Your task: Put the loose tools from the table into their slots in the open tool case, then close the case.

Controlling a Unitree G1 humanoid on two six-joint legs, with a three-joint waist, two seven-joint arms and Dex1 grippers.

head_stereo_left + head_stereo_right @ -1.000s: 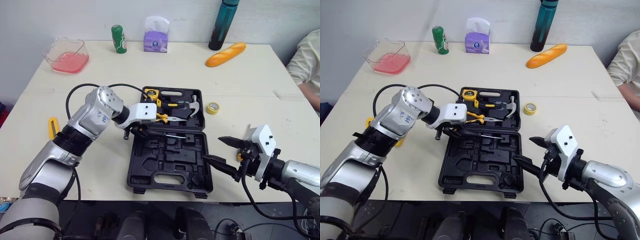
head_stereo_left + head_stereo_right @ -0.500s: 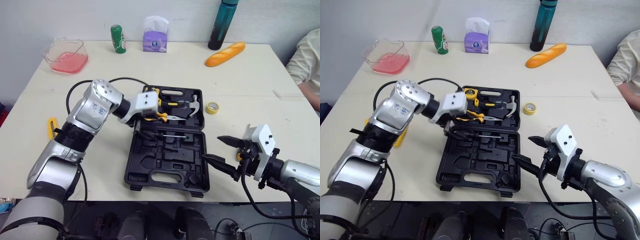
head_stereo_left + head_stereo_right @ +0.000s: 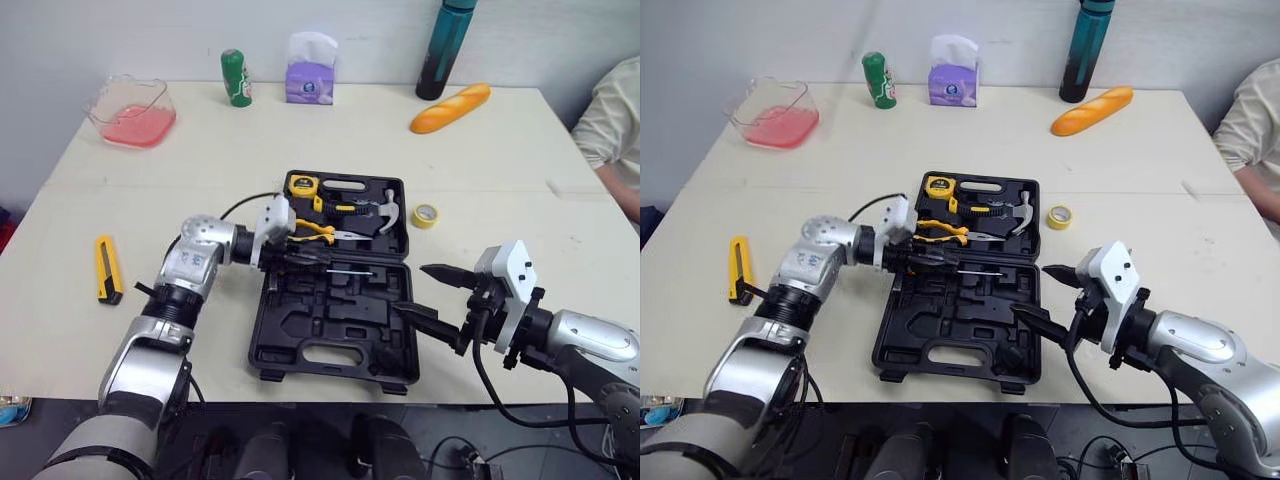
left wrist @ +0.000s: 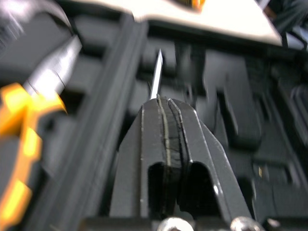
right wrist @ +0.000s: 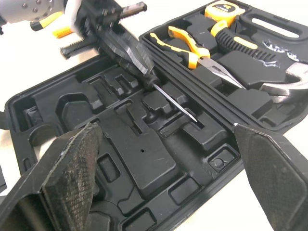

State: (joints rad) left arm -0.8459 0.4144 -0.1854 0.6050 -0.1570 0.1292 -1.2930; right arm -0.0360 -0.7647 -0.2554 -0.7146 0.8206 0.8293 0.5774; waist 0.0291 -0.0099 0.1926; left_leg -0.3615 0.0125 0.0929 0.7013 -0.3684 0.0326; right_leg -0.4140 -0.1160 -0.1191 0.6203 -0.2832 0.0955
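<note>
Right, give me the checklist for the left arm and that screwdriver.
1. Tool case open: ok.
2. Left gripper jaws shut on the screwdriver handle: not ok; nothing is between them.
3. Screwdriver seated in its slot: cannot tell; its shaft runs beside the hinge, over the near half.
4. Right gripper apart from the screwdriver, jaws open: ok.
5. All loose tools stowed: not ok; utility knife and tape roll lie on the table.

The left arm (image 3: 193,268) and right arm (image 3: 592,336) wear rounded silver-grey shells, with a white block (image 3: 511,272) behind each tool. The left tool (image 3: 305,262) and right tool (image 3: 412,288) each have two black tapered fingers with rough pads (image 5: 72,163). A black cable (image 3: 476,368) trails behind the right tool, and screws (image 4: 174,224) sit at the base of the left tool's fingers.
</note>
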